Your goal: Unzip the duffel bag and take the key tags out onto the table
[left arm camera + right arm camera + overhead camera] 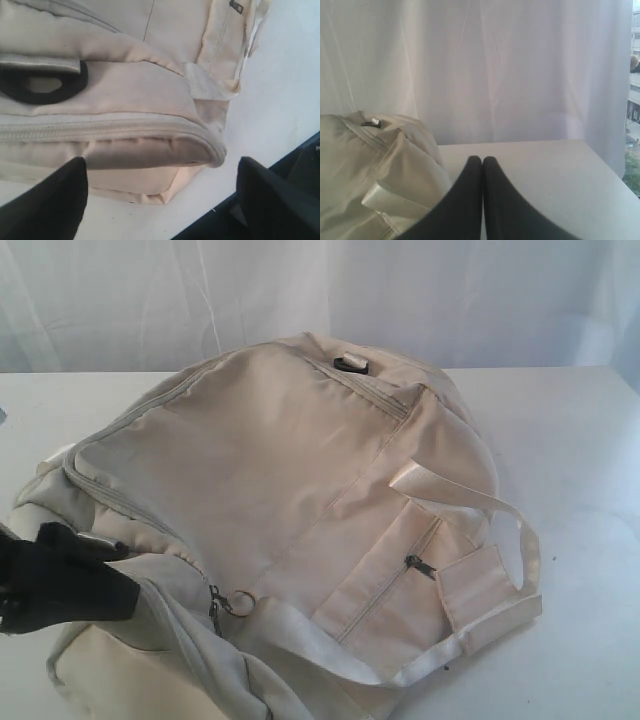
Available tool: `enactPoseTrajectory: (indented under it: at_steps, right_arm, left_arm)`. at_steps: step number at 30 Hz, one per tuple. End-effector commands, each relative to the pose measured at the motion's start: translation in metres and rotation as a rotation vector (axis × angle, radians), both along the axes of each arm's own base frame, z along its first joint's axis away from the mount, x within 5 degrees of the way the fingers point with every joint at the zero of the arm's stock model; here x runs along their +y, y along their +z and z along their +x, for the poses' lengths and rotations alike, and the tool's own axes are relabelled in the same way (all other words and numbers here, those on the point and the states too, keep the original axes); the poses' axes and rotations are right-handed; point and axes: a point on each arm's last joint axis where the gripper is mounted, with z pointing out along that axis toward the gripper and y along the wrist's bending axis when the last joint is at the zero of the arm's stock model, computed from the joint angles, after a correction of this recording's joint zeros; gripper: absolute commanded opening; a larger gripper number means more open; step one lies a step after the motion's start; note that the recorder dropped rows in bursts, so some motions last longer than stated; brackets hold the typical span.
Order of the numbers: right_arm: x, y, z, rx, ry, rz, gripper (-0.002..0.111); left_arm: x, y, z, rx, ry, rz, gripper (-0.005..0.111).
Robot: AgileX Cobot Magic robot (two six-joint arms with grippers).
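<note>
Cream fabric with pale webbing straps makes up the large soft duffel bag (270, 470), which lies slumped across the wide white table (585, 430) with every visible zip closed. The small bunch of bright plastic key tags is nowhere in view and is presumably inside. The step in hand looks like the approach to the main zip. The left gripper (160, 167) hovers at the near left end of the bag with its black fingers (55, 200) spread wide. The bag's rounded corner and a closed run of zipper teeth (100, 129) lie between them, near a black plastic D-ring (45, 85); nothing is clamped. In the exterior view, a dark metal zipper pull with a round ring (216, 605) hangs just beside that gripper. That is the part worth taking: close on the pull or its ring, not on loose cloth, then draw along the line of the teeth. The right gripper (482, 165), fingers pressed together and holding nothing, hangs over the table beside the bag; pinning the fabric with it should stop the limp bag dragging along. A smaller pull on the side pocket (418, 565) could be mistaken for the target.
</note>
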Motion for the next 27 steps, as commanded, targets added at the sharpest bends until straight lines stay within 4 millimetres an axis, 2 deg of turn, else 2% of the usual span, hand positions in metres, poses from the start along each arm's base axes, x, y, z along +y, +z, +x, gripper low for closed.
enactPoseTrajectory:
  at_steps: [1, 4, 7, 16, 19, 21, 27]
  right_arm:
    - [0.000, 0.002, -0.001, -0.043, 0.003, 0.000, 0.000]
    - [0.000, 0.007, -0.002, -0.101, 0.003, -0.005, 0.000]
    - [0.000, 0.011, -0.003, -0.139, 0.003, -0.008, 0.000]
    - [0.001, 0.018, -0.005, -0.221, 0.004, -0.013, 0.000]
    - [0.000, 0.022, -0.006, -0.276, 0.011, 0.017, 0.000]
    - [0.001, 0.026, -0.008, -0.325, 0.039, 0.113, 0.000]
    - [0.001, 0.028, -0.009, -0.376, 0.180, 0.579, 0.000]
  left_arm:
    - [-0.005, -0.016, 0.011, 0.080, 0.052, -0.049, 0.082]
    - [-0.007, -0.023, 0.020, 0.098, 0.085, -0.061, 0.079]
    - [-0.008, -0.029, 0.025, 0.125, 0.088, -0.054, 0.064]
    - [-0.001, -0.044, 0.027, 0.096, 0.011, 0.097, 0.000]
    - [0.005, -0.043, 0.026, 0.088, -0.035, 0.192, 0.000]
    - [0.010, -0.041, 0.026, 0.084, -0.042, 0.260, 0.000]
    - [0.021, -0.026, 0.032, 0.074, -0.008, 0.393, 0.000]
